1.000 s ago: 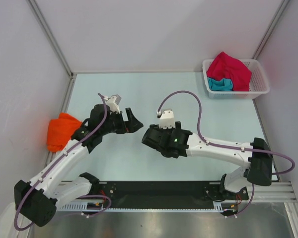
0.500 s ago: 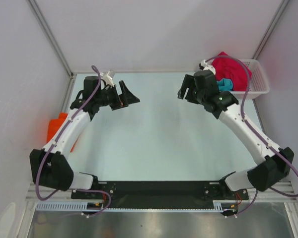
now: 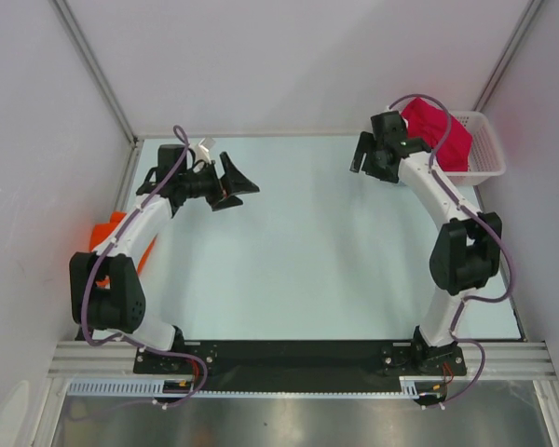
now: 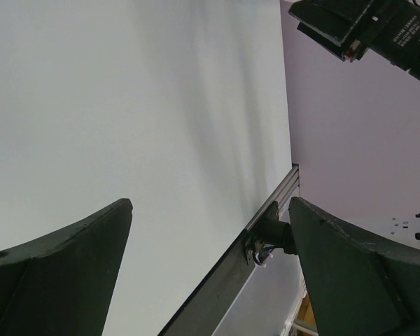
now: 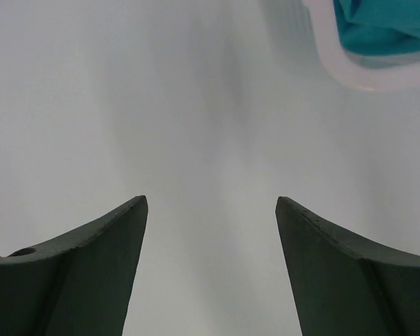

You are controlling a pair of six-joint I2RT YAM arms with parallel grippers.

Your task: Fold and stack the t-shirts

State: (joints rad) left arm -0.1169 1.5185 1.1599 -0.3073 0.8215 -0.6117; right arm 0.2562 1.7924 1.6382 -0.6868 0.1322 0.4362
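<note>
The right hand (image 3: 361,160) was held spread and empty beside the basket (image 3: 483,169), where a crimson t-shirt (image 3: 440,132) and a teal t-shirt (image 5: 388,24) were heaped. Both might be snagged together, or the basket dragged. The left hand (image 3: 237,182) was spread too, with the orange t-shirt (image 3: 105,237) lying well apart from it.

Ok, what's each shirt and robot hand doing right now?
left gripper: open, empty, above the table
right gripper: open, empty, near the basket
red t-shirt: crumpled in the basket
teal t-shirt: bunched in the basket
orange t-shirt: at table's left edge, partly behind left arm
basket: upright, holding shirts
</note>
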